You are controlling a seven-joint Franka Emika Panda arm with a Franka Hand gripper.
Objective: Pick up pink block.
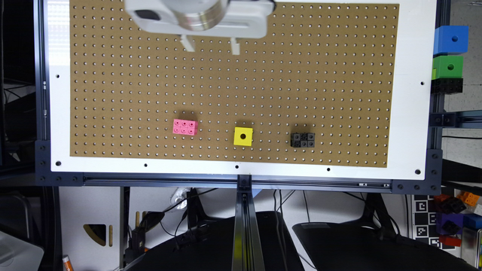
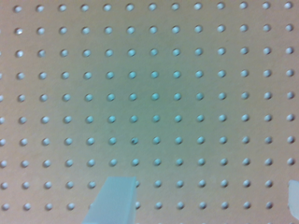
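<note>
My gripper (image 1: 211, 44) hangs over the far part of the brown perforated hardboard panel (image 1: 301, 75), which sits in a white frame (image 1: 410, 94) on a dark aluminium rail (image 1: 241, 182). From the wrist camera my two pale fingers (image 2: 114, 200) stand spread wide apart with bare pegboard between them; they pinch nothing. Going from the exterior view's left to its right along the near rows of the board: the small bright pink plastic brick with six round holes on top (image 1: 185, 127), then the yellow plastic cube with a single hole (image 1: 243, 136), then the black plastic brick of similar shape (image 1: 302, 139). The three stand apart from one another, each with open board all round it, and none touches the frame. The pink brick lies flat, well apart from my fingers, nearer the front edge and slightly toward the exterior view's left of them. Past the right edge of the frame, blue and green cubes (image 1: 450, 52) are stacked on the rail.
</note>
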